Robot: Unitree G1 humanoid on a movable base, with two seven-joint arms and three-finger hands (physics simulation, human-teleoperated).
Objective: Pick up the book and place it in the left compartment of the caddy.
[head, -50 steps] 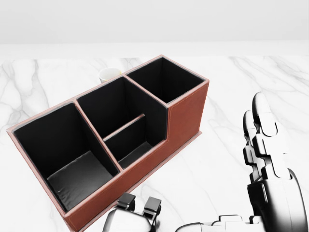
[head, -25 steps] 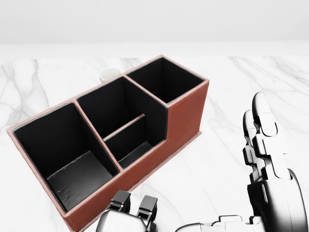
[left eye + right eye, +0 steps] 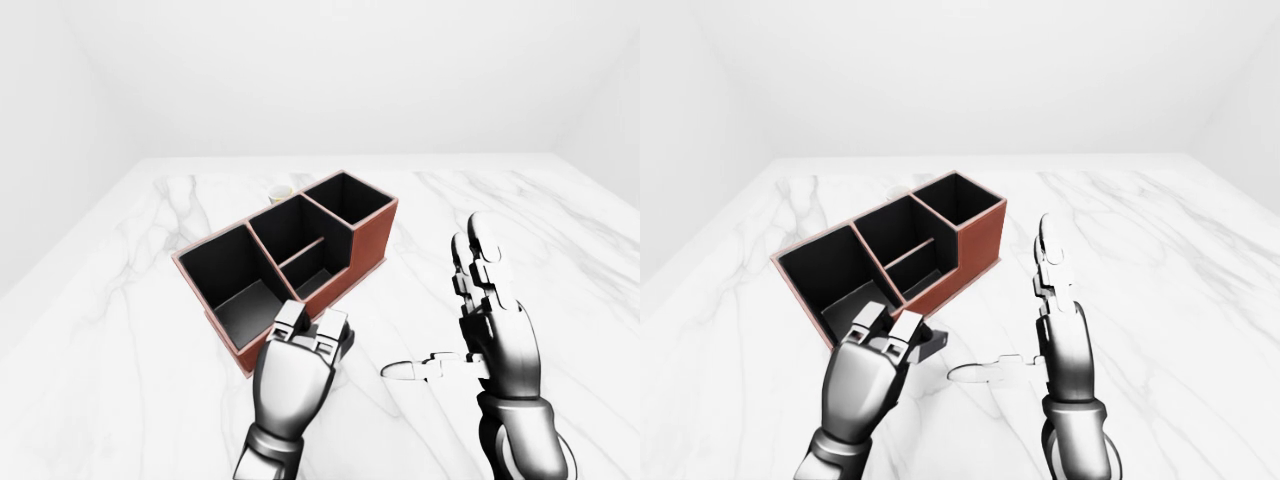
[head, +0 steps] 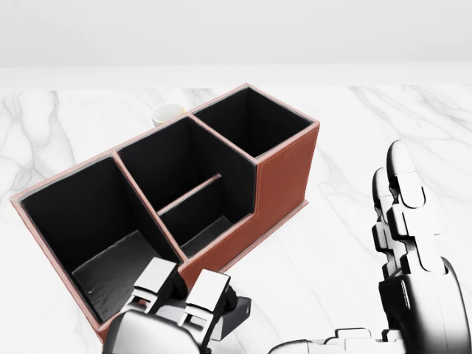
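The caddy (image 4: 284,173) is red-brown leather with black insides and lies slanted across the marble table. Its left compartment (image 4: 96,221) is large and holds nothing; the middle one is split by a low divider. In the head view my left hand (image 4: 181,287) is at the bottom, fingers curled shut, right against the caddy's near wall below the left compartment. A dark flat piece, apparently the book (image 4: 234,313), sticks out to the right from under those fingers; most of it is hidden. My right hand (image 4: 398,221) stands open at the right, fingers upright, thumb pointing left, holding nothing.
A small white cup (image 4: 168,113) stands just past the caddy's far wall. White marble table (image 4: 354,133) spreads around the caddy on all sides, with plain white walls beyond in the eye views.
My left hand has risen from the bottom edge toward the caddy's near wall, and the dark piece in its grip now shows. The right hand and the caddy have not moved.
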